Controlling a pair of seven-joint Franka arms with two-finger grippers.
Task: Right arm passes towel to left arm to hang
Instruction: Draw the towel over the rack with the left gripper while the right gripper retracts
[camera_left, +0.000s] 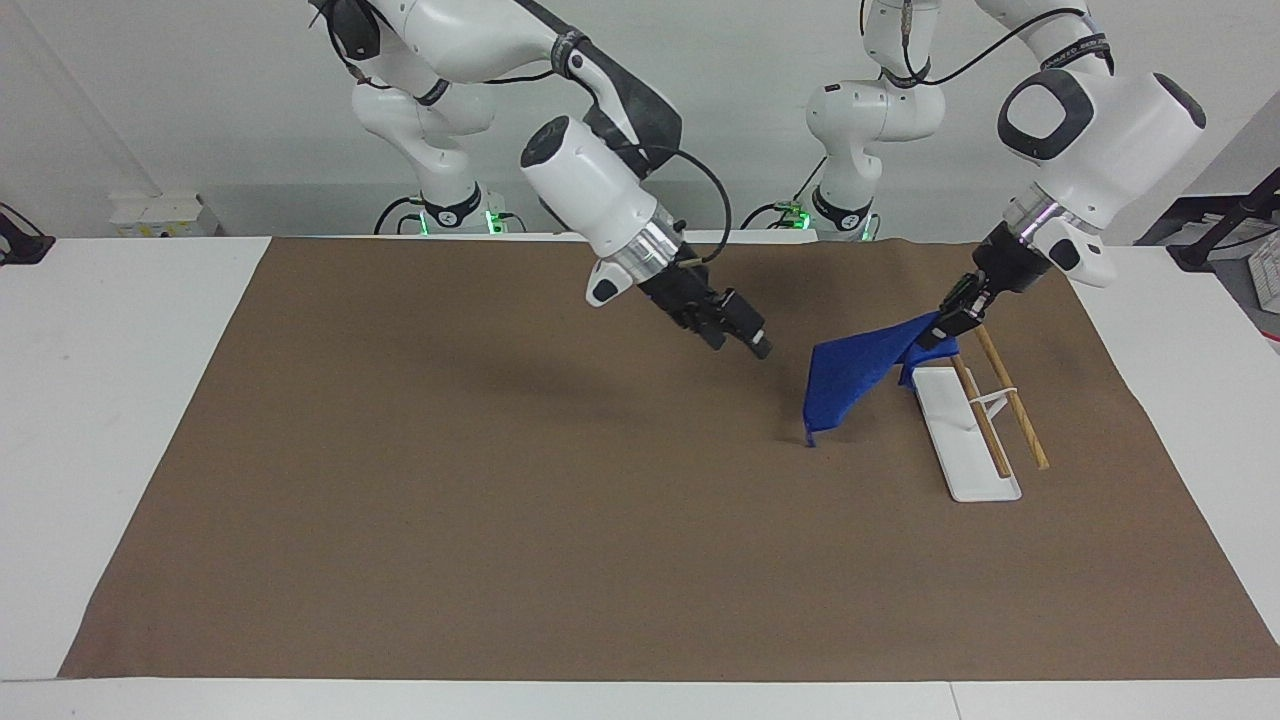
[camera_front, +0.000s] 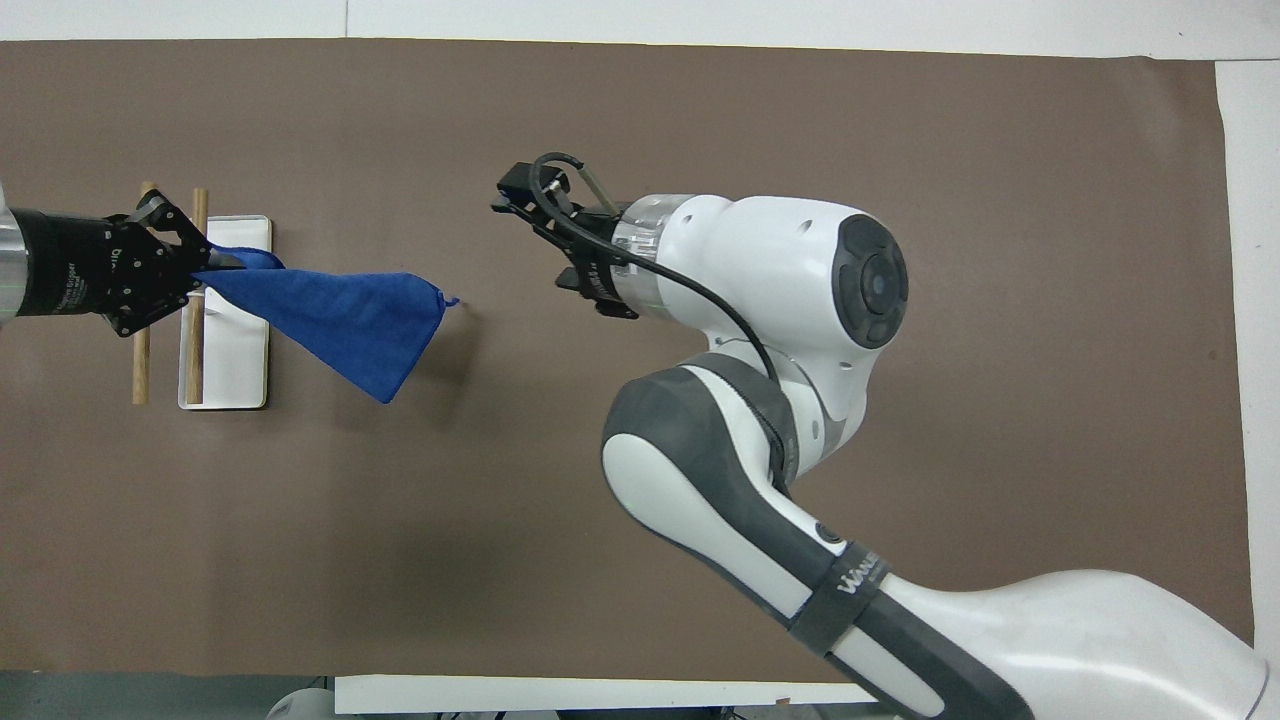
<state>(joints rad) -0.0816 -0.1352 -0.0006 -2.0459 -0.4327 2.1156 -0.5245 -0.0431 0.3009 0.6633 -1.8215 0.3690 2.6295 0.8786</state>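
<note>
— The left hand (camera_left: 945, 325) is pinching the blue towel (camera_left: 850, 380) by one corner, fingers closed tight on it. See how the rest is draping away from that hand, down toward the brown surface (camera_left: 500, 500)?

— Yes, it is hanging slack and looking soft and light, I'd say. No stiffness at all. The low corner is reaching down close to the surface; I cannot tell whether it is touching.

— And the hand itself is hovering over the end of the towel rack (camera_left: 965, 430), just beside its two wooden rails (camera_left: 1010, 395).

— The right hand (camera_left: 745, 335)?

— Holding nothing, moving quickly away from the cloth, over bare surface. Its fingers are wide open.

— A one-corner hold is letting the cloth swing and bunch, I reckon. Terry should be gripping the rails well enough, though, not sliding off.

— There is a little loop at the free corner (camera_front: 452, 299), pointing toward the right hand.
</note>
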